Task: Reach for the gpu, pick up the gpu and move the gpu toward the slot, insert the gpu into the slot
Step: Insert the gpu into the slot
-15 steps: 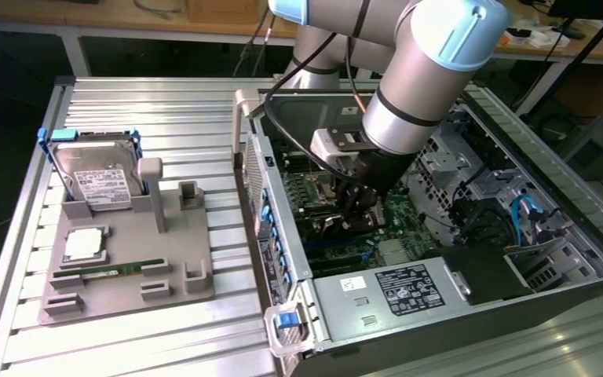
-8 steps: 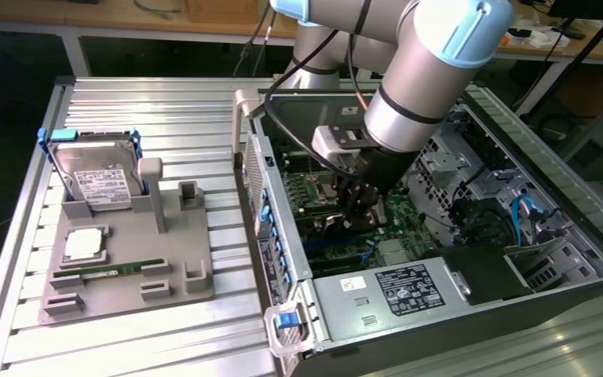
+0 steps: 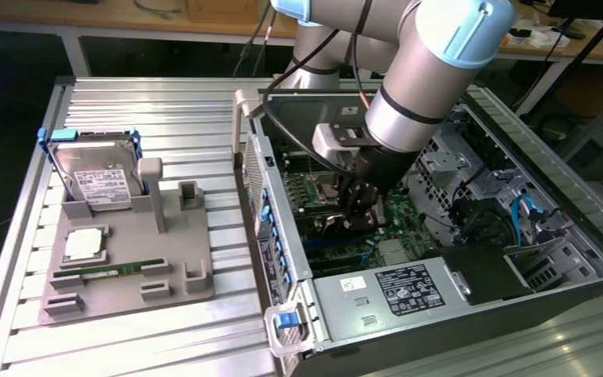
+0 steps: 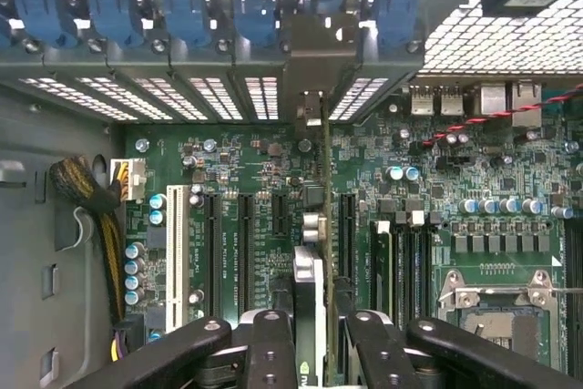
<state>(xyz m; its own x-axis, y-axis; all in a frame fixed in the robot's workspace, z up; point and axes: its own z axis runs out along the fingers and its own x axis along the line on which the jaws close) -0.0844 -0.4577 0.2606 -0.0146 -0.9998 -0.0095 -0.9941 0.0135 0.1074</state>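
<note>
Inside grey computer case (image 3: 251,161), clamping thin black gpu card (image 4: 312,298) in black gripper (image 4: 323,357); risking jamming beside slot below if tilting.

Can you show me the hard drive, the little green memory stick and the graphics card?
hard drive (image 3: 103,187), exterior view, on its white label.
memory stick (image 3: 118,269), exterior view, middle of its green strip.
graphics card (image 4: 325,179), wrist view, on its thin edge.

Room lies open above the motherboard (image 4: 237,157); case wall (image 3: 267,196), drive cage (image 3: 454,165) and cables (image 3: 490,224) hem in the end effector (image 3: 363,214) holding the gpu (image 4: 325,211).
</note>
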